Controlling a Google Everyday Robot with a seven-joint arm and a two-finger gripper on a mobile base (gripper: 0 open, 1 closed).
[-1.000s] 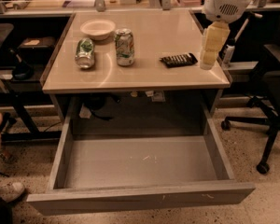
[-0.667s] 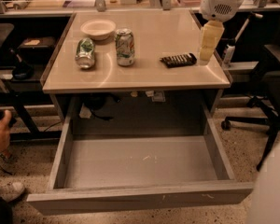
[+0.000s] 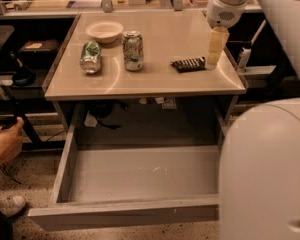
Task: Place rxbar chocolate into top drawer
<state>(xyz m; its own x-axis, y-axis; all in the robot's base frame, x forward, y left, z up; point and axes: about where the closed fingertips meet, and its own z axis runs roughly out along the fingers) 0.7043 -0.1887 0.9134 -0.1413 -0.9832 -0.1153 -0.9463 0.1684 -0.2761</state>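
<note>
The rxbar chocolate (image 3: 189,64) lies flat on the table (image 3: 165,31) near its right edge, not yet lifted; the gripper (image 3: 212,63) hangs upright just beside the bar's right end, apparently lining up for a grasp from above; whether it is spread or closed cannot be told from here. The top drawer (image 3: 140,176) stands pulled out below the tabletop, its grey bottom open to receive the bar. The bar's long axis runs left to right, roughly parallel to the table's front edge, its right end toward the gripper and a touch farther back. An upright soda can (image 3: 133,50), a can on its side (image 3: 90,57) and a bowl (image 3: 104,31) sit well to the left.
</note>
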